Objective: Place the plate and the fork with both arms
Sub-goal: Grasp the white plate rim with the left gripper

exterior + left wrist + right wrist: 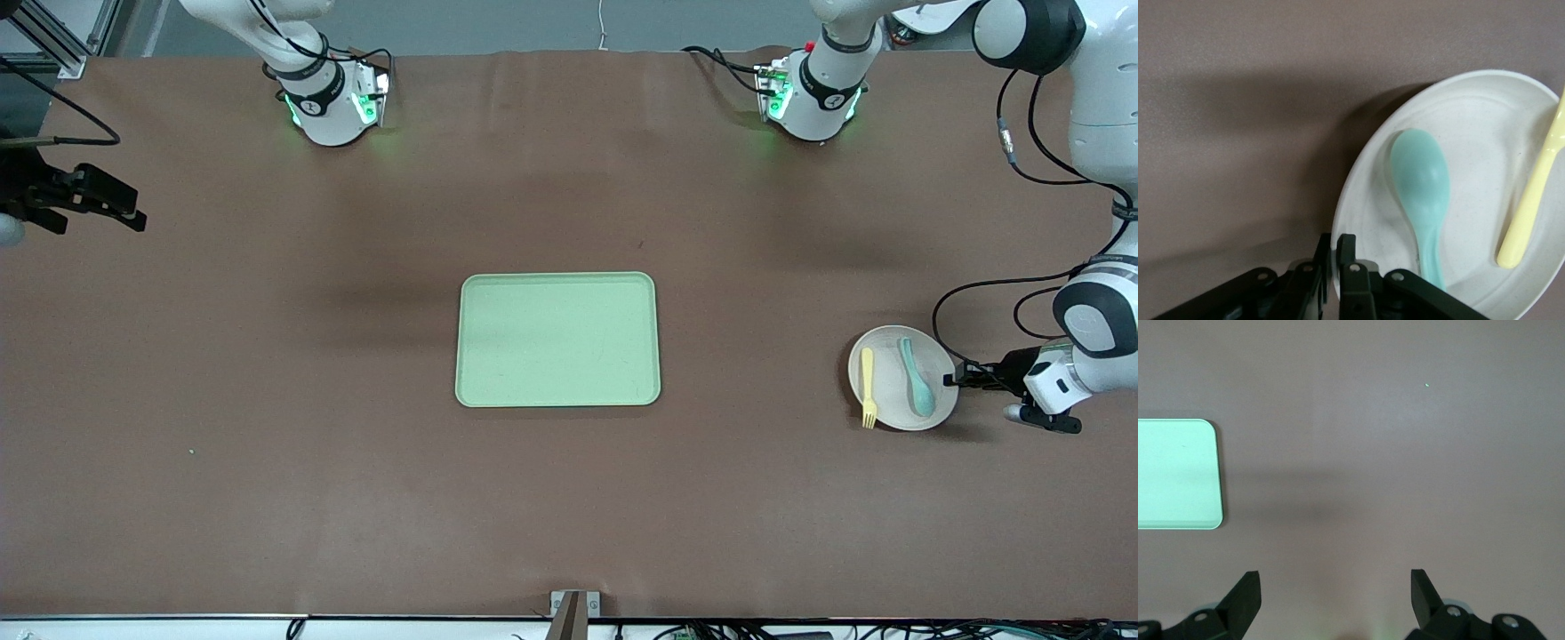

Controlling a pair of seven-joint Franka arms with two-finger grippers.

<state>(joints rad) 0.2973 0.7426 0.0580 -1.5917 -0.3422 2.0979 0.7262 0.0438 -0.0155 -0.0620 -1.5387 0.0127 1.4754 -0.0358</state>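
Note:
The pale plate [889,378] lies toward the left arm's end of the table. On it are the pale-yellow fork [868,388], its tines over the rim nearest the front camera, and a teal spoon [917,377]. My left gripper [956,380] is low at the plate's edge and shut on the rim. The left wrist view shows my left gripper [1335,243] pinching the rim of the plate [1478,133], with the spoon [1421,180] and the fork [1535,200] inside. My right gripper [133,213] is open and empty over the bare table at the right arm's end [1335,587].
A rectangular light-green tray [558,340] lies empty in the middle of the table and also shows in the right wrist view [1175,473]. Brown tabletop lies between the tray and the plate. Black cables hang beside the left arm near the plate.

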